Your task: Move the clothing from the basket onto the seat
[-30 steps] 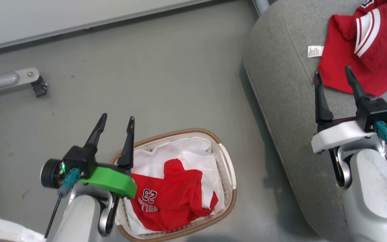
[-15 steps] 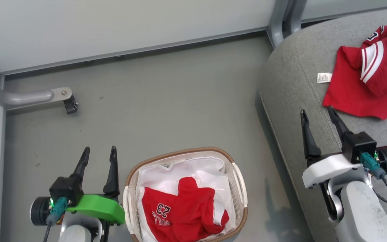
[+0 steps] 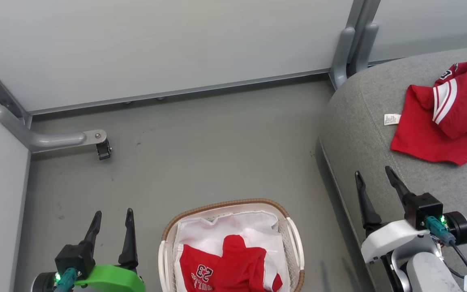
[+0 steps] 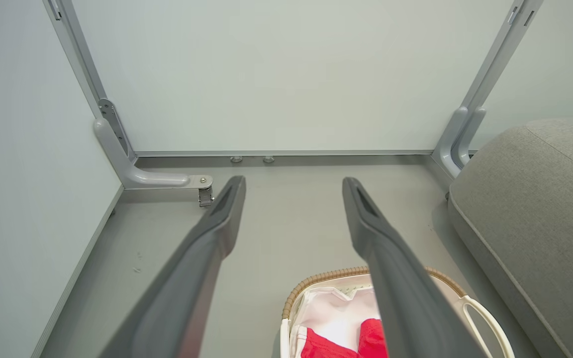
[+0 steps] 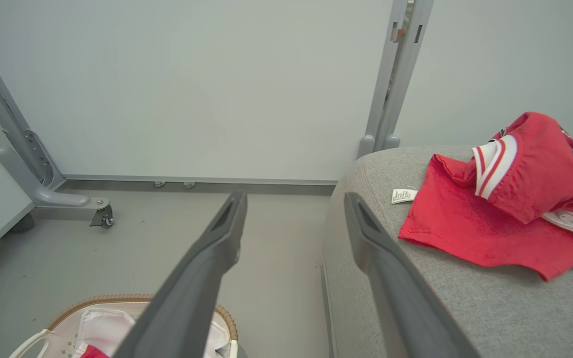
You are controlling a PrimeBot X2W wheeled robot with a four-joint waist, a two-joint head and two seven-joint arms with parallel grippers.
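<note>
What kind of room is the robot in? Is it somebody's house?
Probably not a home; it looks like a test booth. Plain pale panels stand on metal frames with a wheeled foot, and a grey seat and a laundry basket sit inside.

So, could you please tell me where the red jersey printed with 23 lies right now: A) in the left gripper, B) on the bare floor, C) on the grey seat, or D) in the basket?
D: the red jersey with 23 lies in the basket on its white liner, and the left gripper beside it is open and empty.
</note>
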